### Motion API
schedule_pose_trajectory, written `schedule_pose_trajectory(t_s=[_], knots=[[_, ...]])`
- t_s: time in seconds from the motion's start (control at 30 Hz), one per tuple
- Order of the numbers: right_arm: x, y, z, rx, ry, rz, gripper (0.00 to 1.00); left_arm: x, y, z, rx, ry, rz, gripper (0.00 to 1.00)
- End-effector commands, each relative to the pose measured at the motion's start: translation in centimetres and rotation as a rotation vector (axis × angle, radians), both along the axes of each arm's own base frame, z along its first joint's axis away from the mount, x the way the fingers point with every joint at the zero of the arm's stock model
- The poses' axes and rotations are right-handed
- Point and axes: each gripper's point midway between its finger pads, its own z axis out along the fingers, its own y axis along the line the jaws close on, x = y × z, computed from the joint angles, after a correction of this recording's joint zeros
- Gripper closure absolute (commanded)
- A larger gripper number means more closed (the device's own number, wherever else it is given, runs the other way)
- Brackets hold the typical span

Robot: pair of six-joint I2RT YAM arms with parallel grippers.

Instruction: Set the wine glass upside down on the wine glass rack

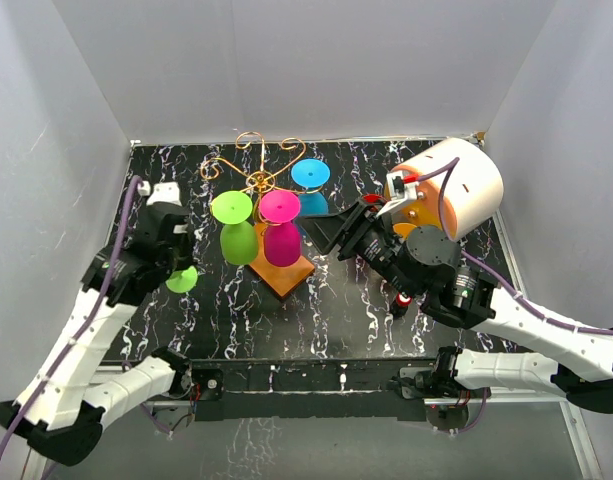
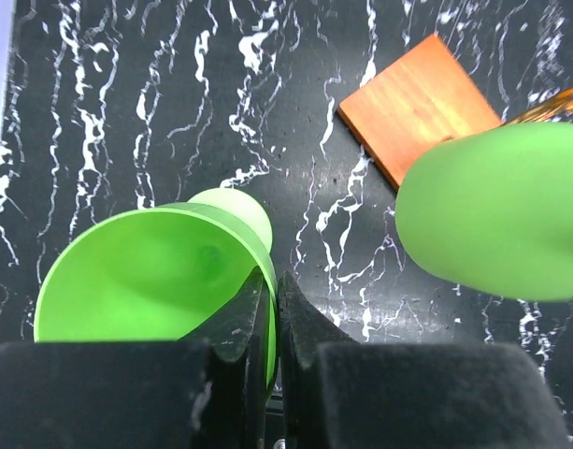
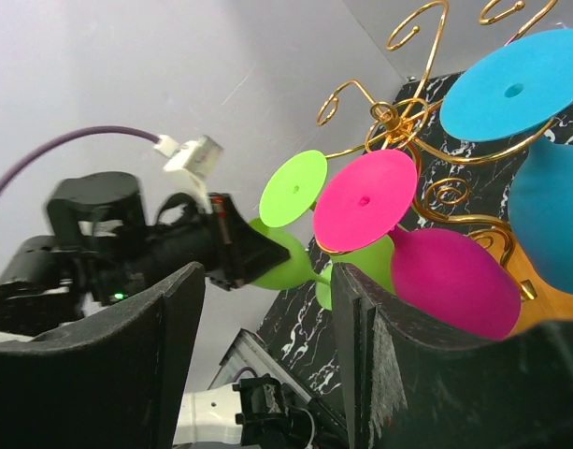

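Observation:
My left gripper (image 1: 176, 262) is shut on the rim of a loose green wine glass (image 1: 183, 279), held well above the black marbled table left of the rack. In the left wrist view the jaws (image 2: 273, 313) pinch the wall of its bowl (image 2: 146, 276). The gold wire wine glass rack (image 1: 258, 160) stands on an orange-brown base (image 1: 289, 274). A green glass (image 1: 238, 240), a pink glass (image 1: 282, 243) and a blue glass (image 1: 310, 175) hang upside down from it. My right gripper (image 1: 324, 232) is open and empty just right of the rack, and its wrist view (image 3: 267, 355) faces the rack (image 3: 408, 112).
A white cylinder with an orange inside (image 1: 454, 185) lies at the back right, behind the right arm. White walls close in the table on three sides. The hanging green bowl (image 2: 496, 210) is close to the right of the held glass.

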Motion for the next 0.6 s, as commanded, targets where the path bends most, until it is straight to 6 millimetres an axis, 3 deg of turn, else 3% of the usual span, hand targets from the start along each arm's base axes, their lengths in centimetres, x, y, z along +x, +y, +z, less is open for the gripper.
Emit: schedule_pose_trajectory(t_s=[0.0,0.1,0.23,0.33,0.57], knots=[[0.0,0.1,1.7,0.047,-0.031,0.002,0.46,-1.8,2.1,5.2,0.01,-0.1,0.016,1.0],[-0.1,0.4,1.7,0.048,-0.027,0.012,0.46,-2.5,0.9,8.1,-0.04,-0.137,-0.097,1.0],[0.0,0.8,1.2,0.042,-0.021,0.019,0.46,-5.2,-2.0,8.8,-0.134,-0.077,-0.317,1.0],[-0.2,1.4,1.1,0.033,-0.032,0.04,0.46,-6.8,-3.1,9.2,-0.177,-0.069,-0.421,1.0],[-1.1,3.1,1.7,0.014,-0.083,0.129,0.45,-9.7,-6.7,13.6,-0.348,-0.229,-0.683,1.0]])
